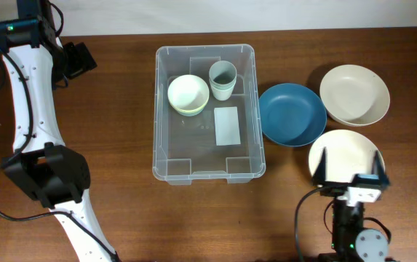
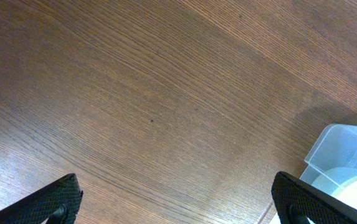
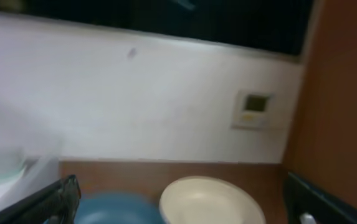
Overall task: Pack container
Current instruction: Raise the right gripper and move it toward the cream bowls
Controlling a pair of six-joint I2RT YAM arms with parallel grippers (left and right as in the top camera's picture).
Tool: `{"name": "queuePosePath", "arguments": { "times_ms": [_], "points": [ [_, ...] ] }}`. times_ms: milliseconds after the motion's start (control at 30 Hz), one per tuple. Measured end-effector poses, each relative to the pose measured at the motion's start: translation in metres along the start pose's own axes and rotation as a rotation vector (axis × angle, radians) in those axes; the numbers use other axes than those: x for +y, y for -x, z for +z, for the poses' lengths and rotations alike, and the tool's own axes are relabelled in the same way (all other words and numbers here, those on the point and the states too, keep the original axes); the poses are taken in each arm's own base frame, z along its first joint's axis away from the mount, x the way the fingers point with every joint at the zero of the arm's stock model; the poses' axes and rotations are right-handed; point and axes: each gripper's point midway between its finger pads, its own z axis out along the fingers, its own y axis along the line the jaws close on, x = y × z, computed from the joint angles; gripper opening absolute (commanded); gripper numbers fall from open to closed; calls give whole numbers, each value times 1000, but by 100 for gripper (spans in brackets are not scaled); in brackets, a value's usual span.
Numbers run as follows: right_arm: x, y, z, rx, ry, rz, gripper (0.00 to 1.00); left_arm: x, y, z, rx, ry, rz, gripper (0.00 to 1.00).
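Status | left gripper (image 2: 177, 199) spread wide, holding nothing | right gripper (image 1: 350, 167) spread wide over cream plate (image 1: 343, 144), empty

bowl (image 1: 188, 94), cup (image 1: 222, 78) block container (image 1: 185, 148) rear, front free

Overhead sits high and looks straight down, the whole table (image 1: 121, 145) in frame with the container (image 1: 193, 145) near the centre. Left wrist is in tight over bare wood, angled down, and just catches a corner of that same container at its lower right edge. Right wrist sits low and looks level across the table to a white wall (image 3: 134, 99), picking up the blue bowl (image 3: 119, 208) and a cream bowl (image 3: 212, 199) that overhead also has.
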Motion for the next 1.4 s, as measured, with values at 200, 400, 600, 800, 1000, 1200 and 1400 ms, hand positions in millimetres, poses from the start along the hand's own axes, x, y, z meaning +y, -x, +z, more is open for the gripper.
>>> {"name": "queuePosePath", "arguments": {
  "times_ms": [200,400,600,800,1000,1200,1400],
  "points": [
    [-26,40,19,93,-106,80,99,0,0,0,1,0,0,99],
    [-52,64,70,358,-186,64,99,0,-1,0,2,1,0,99],
    [-91,70,113,617,-183,120,99,0,-1,0,2,1,0,99],
    [-165,53,131,742,-232,293,99,0,-1,0,2,1,0,99],
    [-211,9,119,822,-262,461,98,0,-1,0,2,1,0,99],
    [-196,-51,147,894,-90,613,99,0,-1,0,2,1,0,99],
    [-190,-137,149,1051,-56,746,81,0,-1,0,2,1,0,99]
  ]
}}
